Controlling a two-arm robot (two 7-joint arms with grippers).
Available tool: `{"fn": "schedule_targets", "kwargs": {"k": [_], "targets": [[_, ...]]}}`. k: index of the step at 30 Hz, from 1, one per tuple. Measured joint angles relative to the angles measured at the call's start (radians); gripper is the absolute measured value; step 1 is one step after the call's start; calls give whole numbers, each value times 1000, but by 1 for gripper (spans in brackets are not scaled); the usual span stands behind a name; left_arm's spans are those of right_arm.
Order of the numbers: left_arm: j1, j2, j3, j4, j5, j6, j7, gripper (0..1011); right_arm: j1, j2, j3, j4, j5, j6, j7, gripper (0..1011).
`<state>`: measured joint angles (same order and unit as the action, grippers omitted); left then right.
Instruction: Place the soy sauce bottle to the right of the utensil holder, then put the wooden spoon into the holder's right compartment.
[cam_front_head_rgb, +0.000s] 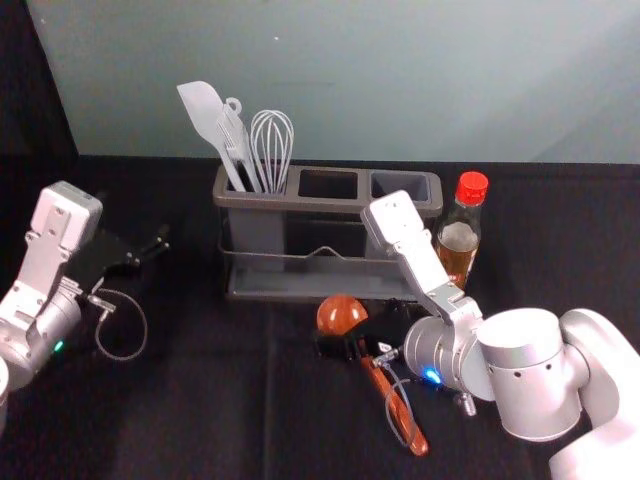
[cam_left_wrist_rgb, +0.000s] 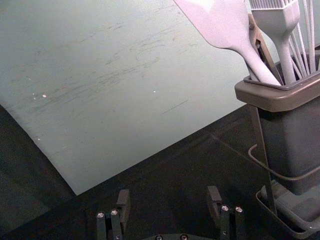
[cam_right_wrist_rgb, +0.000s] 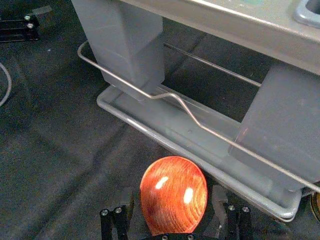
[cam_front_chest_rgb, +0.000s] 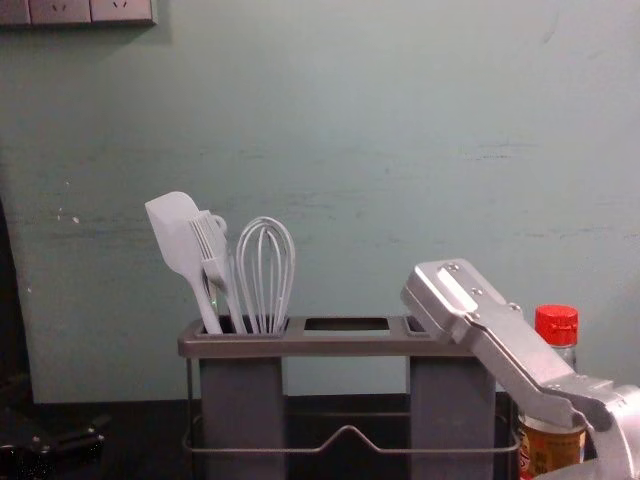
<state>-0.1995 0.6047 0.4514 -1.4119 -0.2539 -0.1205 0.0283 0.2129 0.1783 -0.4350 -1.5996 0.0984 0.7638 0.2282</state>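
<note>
We log soy sauce bottle upright, just beside utensil holder, on its right. Wooden spoon lies on black cloth before holder. Right gripper at spoon, fingers apart, one either side. Left gripper left of holder, fingers spread. We note whisk, spatula in left compartment.

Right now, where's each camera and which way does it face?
Head: on head, facing forward and down at holder; left arm and right arm show.
Left wrist: on that wrist, facing wall and holder's left end; open left gripper shows.
Right wrist: on that wrist, facing down at spoon; open right gripper shows.
Chest: on chest, lower, facing forward, holder side-on; right arm at right, left gripper lower left.
Shared: head and chest both show holder and bottle.
</note>
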Motion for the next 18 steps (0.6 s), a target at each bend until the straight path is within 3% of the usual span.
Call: {"fn": "schedule_targets", "kwargs": {"k": [18], "targets": [[0, 0, 0, 0, 0, 0, 0, 1005, 4, -32, 3, 35, -53, -15, 6, 1004]]}}
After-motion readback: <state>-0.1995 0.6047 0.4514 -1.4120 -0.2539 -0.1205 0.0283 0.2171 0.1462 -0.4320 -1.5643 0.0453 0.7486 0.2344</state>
